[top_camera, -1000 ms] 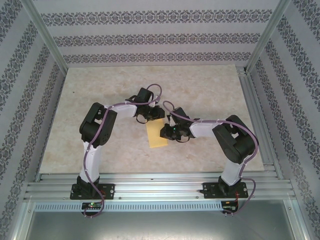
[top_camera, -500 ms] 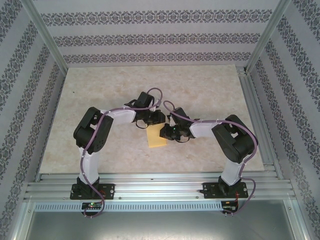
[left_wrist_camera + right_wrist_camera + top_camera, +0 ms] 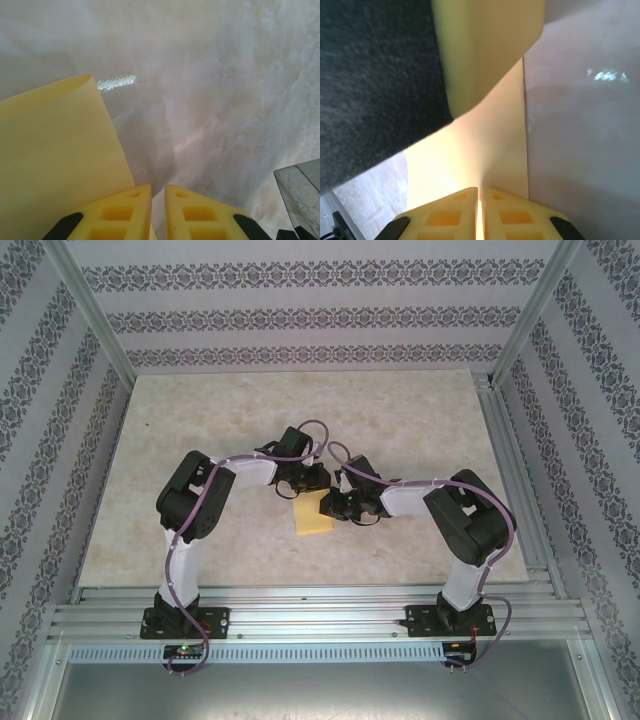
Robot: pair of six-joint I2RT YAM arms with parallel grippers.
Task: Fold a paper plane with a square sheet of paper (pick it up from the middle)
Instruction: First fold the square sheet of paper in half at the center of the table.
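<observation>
Left arm [image 3: 180,562] and right arm [image 3: 461,578]: black joints, white links
Purple cables [image 3: 316,428] along both; yellow fingers [image 3: 120,214] with square recesses.

1. The table [image 3: 400,420] has a pale beige, marbled top with a dull sheen; a small glint of light lies on it in both wrist views.
2. Aluminium rails [image 3: 320,612] run along its near edge and up its right side.
3. The left arm base [image 3: 185,621] and the right arm base [image 3: 450,619] are bolted onto the near rails.
4. A yellow-orange square sheet of paper [image 3: 312,516] sits near the middle of the top, curled upward; how much of it touches the surface cannot be told.
</observation>
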